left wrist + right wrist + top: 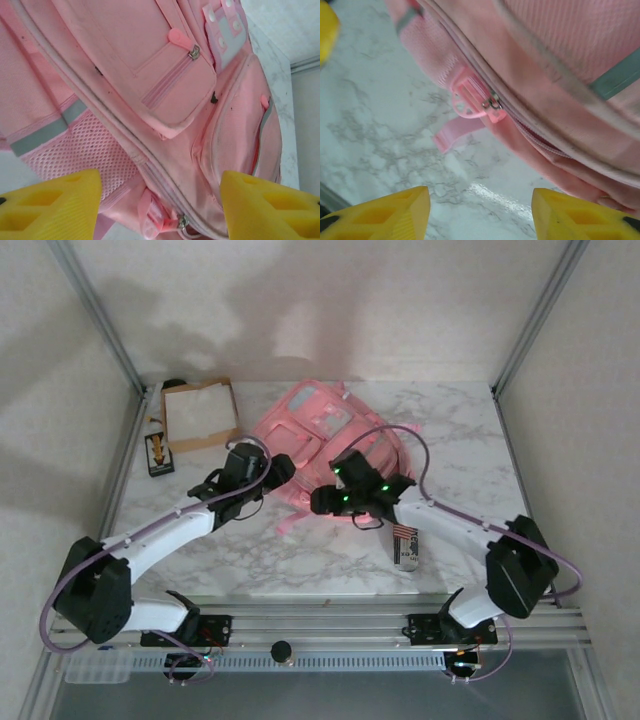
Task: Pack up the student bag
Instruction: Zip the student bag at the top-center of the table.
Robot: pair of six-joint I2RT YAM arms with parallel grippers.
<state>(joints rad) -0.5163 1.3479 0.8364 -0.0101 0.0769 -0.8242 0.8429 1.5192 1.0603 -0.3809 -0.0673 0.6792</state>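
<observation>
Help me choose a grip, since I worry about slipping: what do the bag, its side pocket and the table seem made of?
Bag: woven fabric, probably polyester, matte; stitched seams and soft creases show.
Side pocket: open mesh netting, with a visible grid of holes.
Table: marble or marble-look laminate, glossy; grey veins and a bright reflection.

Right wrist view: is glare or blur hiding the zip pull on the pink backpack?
Right wrist: no; the pink zip pull on the large pink fabric backpack is sharp, and glare sits on the white marble table. Left wrist: evenly lit, yellow jaws soft.
</observation>
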